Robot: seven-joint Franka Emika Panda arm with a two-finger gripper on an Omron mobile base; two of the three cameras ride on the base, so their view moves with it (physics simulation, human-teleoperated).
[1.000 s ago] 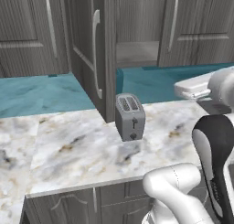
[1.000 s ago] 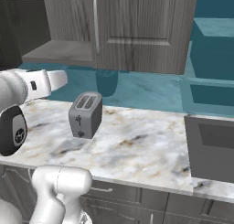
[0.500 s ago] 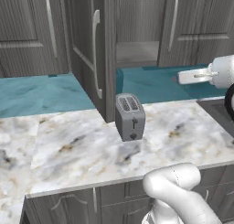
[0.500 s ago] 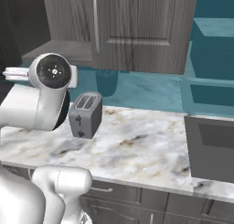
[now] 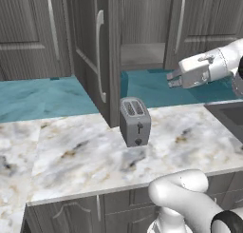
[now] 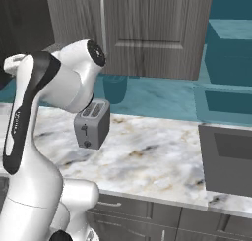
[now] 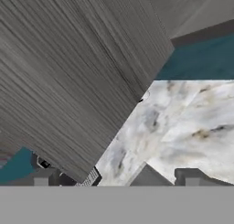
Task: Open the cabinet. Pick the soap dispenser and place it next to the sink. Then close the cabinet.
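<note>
Worktop [image 5: 190, 146]: white-and-brown marble, lower half of the left base view.
Toaster [image 5: 135, 121]: grey, centre, upright on the marble.
Sink [image 6: 229, 159]: dark basin, right edge of the right base view.
Gripper [image 5: 172, 80]: upper right, above the worktop; whether its fingers are spread cannot be told.
Cabinet [image 5: 97, 56]: upper centre, left door swung open.

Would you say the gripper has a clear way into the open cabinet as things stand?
Probably yes: the gripper hangs just right of the cabinet opening, whose left door is swung wide; nothing stands between.
</note>
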